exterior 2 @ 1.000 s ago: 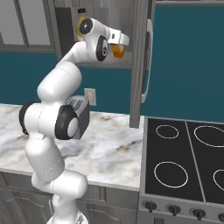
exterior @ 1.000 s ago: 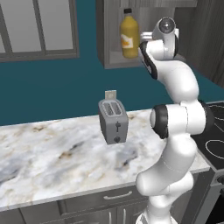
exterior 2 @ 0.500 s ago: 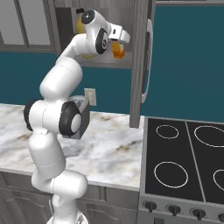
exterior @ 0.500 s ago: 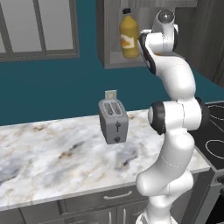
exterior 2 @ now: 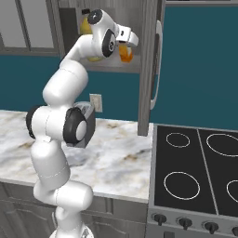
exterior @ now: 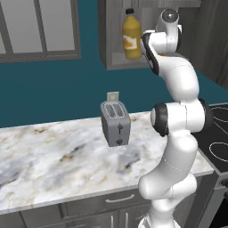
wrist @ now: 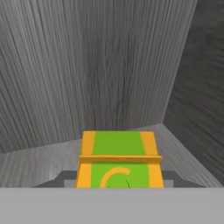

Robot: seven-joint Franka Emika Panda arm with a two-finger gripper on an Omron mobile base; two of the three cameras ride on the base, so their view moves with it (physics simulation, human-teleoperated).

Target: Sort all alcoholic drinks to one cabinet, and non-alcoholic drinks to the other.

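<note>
Gripper [exterior 2: 129, 45] raised high at the mouth of the open upper cabinet [exterior 2: 148, 69], clamped on an orange-and-green carton [wrist: 119, 159]. Seen from the hand camera as a green top face with orange borders and a curved orange mark, held just in front of the fingers, above the grey cabinet floor and facing the grey back wall. From the right base camera, showing as an orange shape [exterior 2: 125, 52] right under the white hand, just left of the hanging cabinet door; whether resting on the shelf or held slightly above it, hard to tell at this angle.

Going left to right in the left base view: glass-fronted wall cabinets [exterior: 40, 29] at far left against the teal wall; below, a marble counter [exterior: 49, 156]; a grey two-slot toaster [exterior: 115, 123] standing on the counter near the back edge, with a wall outlet [exterior: 113, 96] just behind it. Higher up, a yellow juice bottle [exterior: 131, 34] with a dark cap, upright on the shelf of the open cabinet, just left of the arm's upper links. Farther right, a black stovetop [exterior 2: 200, 172] with ringed burners adjoining the counter.
</note>
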